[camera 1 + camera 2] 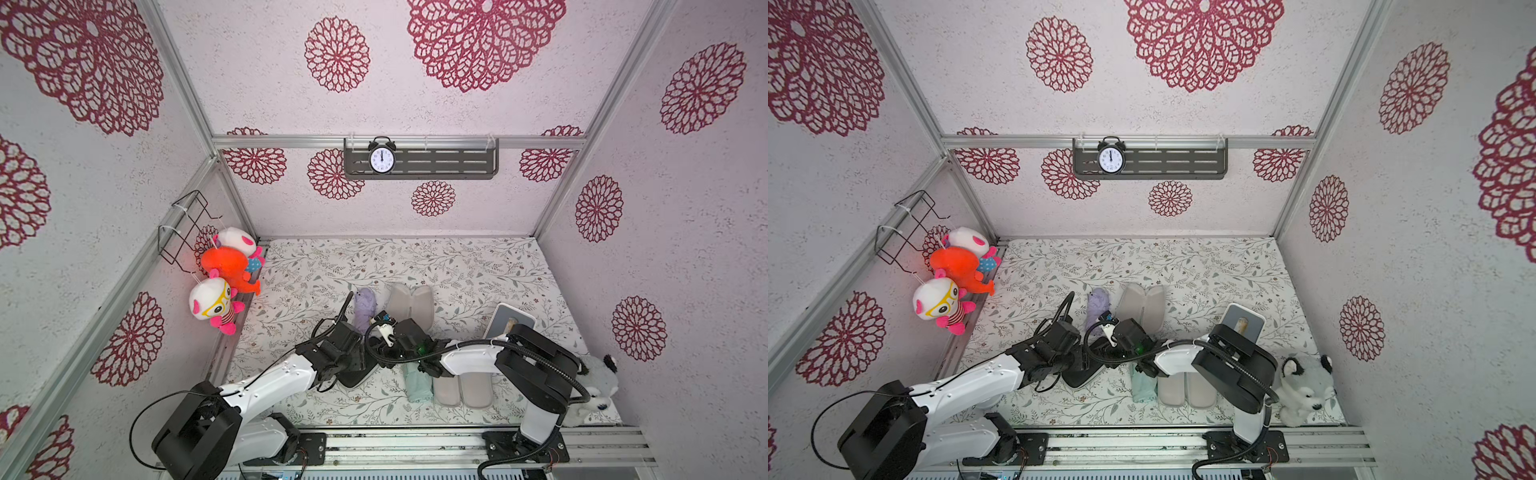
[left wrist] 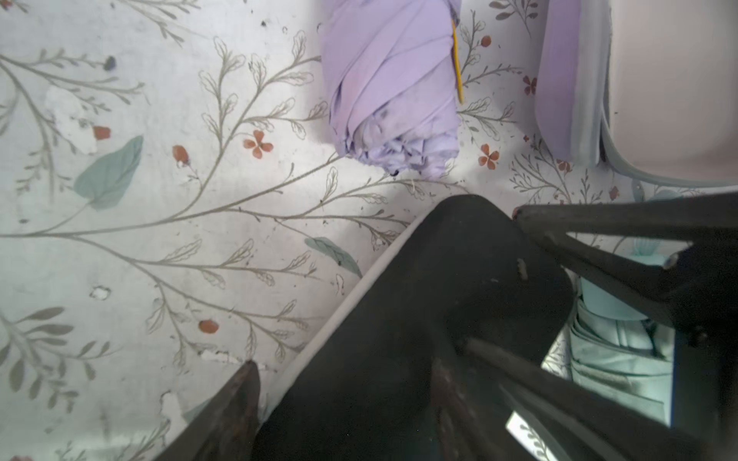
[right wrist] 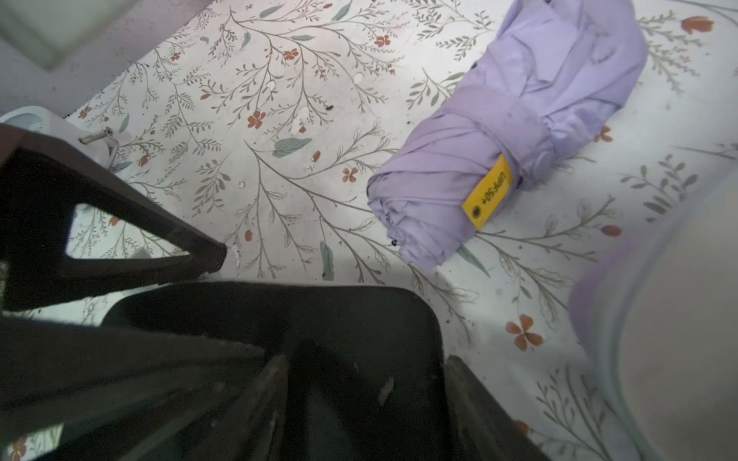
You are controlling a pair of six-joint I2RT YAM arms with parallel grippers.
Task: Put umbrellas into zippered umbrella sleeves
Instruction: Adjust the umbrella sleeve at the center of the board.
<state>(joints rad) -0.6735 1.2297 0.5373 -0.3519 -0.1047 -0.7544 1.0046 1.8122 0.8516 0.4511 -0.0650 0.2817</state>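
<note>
Lying nearest, the mint umbrella point(image 1: 417, 384) touches an open pale-lined sleeve point(image 1: 461, 388). Mid-table, the left gripper point(image 2: 355, 355) and right gripper point(image 3: 365, 363) straddle the black sleeve's point(image 2: 399, 311) edges, jaws spread. Beyond, the lilac umbrella point(image 1: 365, 307) lies beside the open lilac sleeve point(image 1: 409, 303).

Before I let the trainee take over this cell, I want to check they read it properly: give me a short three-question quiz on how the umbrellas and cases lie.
1. True or false: the lilac umbrella lies inside the lilac case.
2. The left hand and right hand are both at which case? A black, B lilac, C mint.
3. How many cases lie open, lining up?
Key: 1 false, it lies on the table beside that case; 2 A, the black case; 3 two, the lilac case and the grey-lined case next to the mint umbrella.
</note>
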